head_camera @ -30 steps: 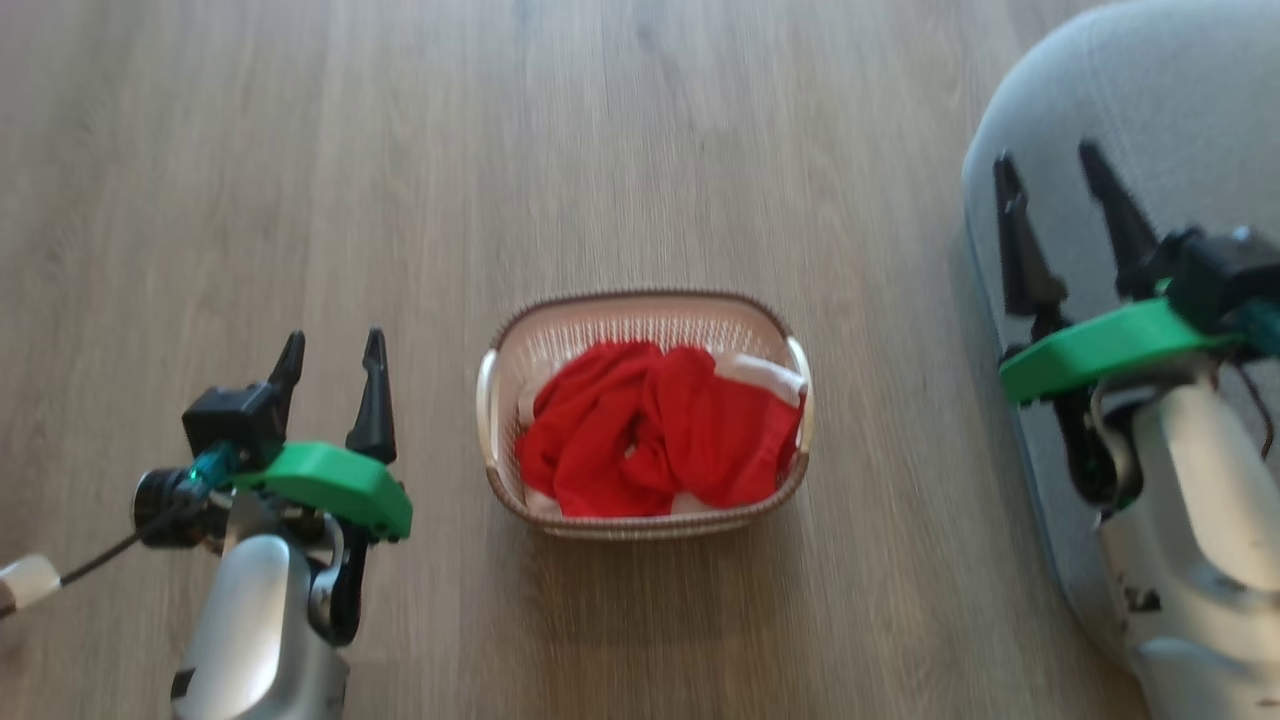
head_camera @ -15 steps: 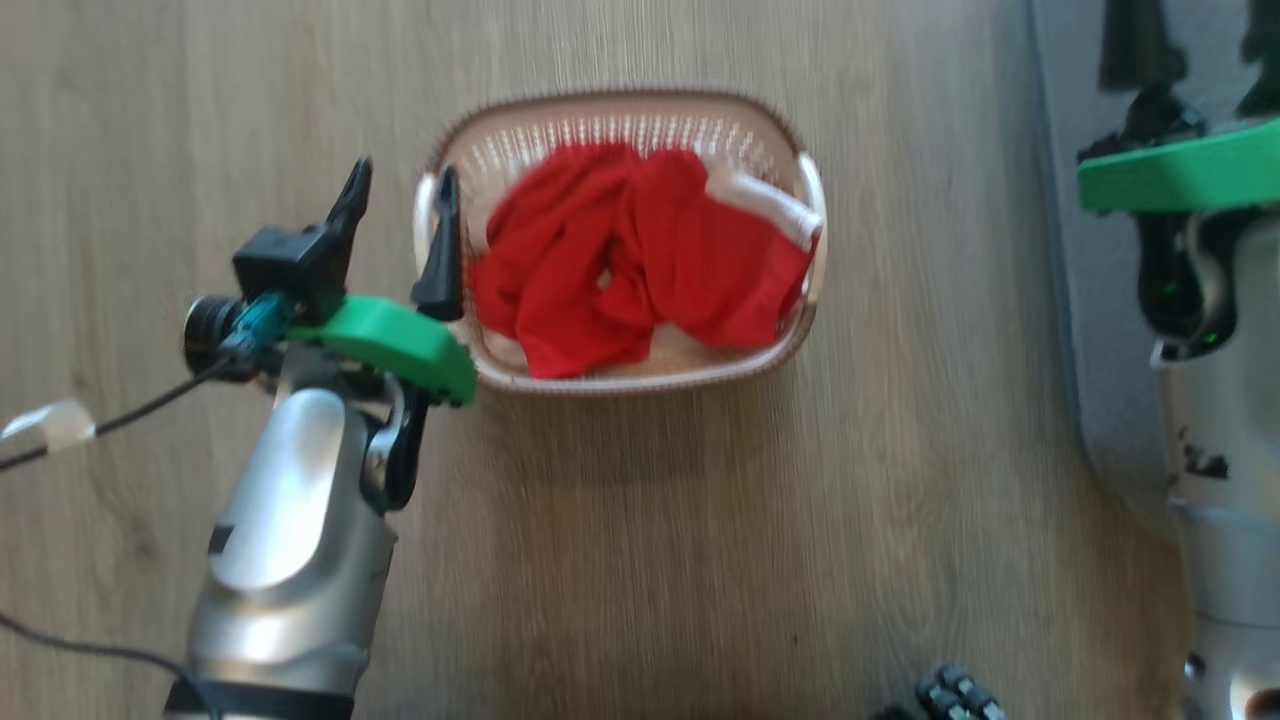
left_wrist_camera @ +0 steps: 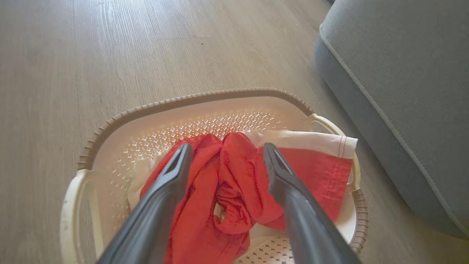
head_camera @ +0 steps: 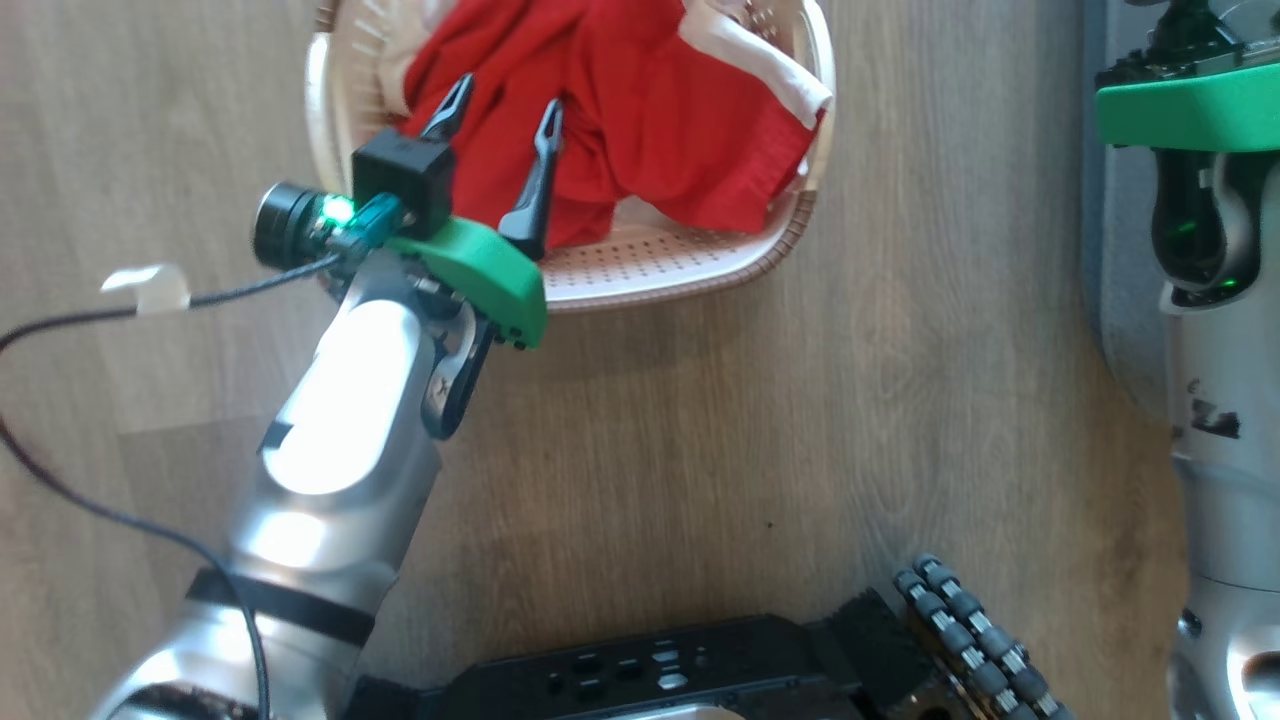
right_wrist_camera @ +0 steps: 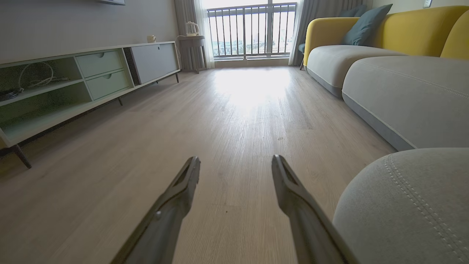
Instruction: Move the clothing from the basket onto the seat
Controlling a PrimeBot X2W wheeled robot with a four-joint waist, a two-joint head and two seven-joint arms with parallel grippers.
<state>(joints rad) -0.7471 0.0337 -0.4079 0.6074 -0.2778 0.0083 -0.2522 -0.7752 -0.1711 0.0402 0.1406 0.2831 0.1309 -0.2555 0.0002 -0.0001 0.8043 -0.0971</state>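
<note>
The cream basket (head_camera: 690, 285) with a brown braided rim stands on the wood floor at the top of the head view. Red clothing (head_camera: 650, 120) with white trim fills it. My left gripper (head_camera: 508, 97) hangs open over the near left part of the pile. In the left wrist view its gripper (left_wrist_camera: 227, 146) straddles the red clothing (left_wrist_camera: 234, 183) inside the basket (left_wrist_camera: 190, 101), with nothing between the fingers. The grey seat (left_wrist_camera: 403, 73) lies just right of the basket. My right gripper (right_wrist_camera: 235, 160) is open and empty above the floor, beside the seat (right_wrist_camera: 403, 205).
My dark base (head_camera: 700, 670) and a roller wheel (head_camera: 970, 640) show at the bottom of the head view. A black cable (head_camera: 100, 320) trails left of my left arm. Far off stand a low cabinet (right_wrist_camera: 73, 80) and a yellow-backed sofa (right_wrist_camera: 384, 33).
The head camera has tipped down, so the basket sits higher in the view. My left gripper has moved from left of the basket to over the clothing, still open.
</note>
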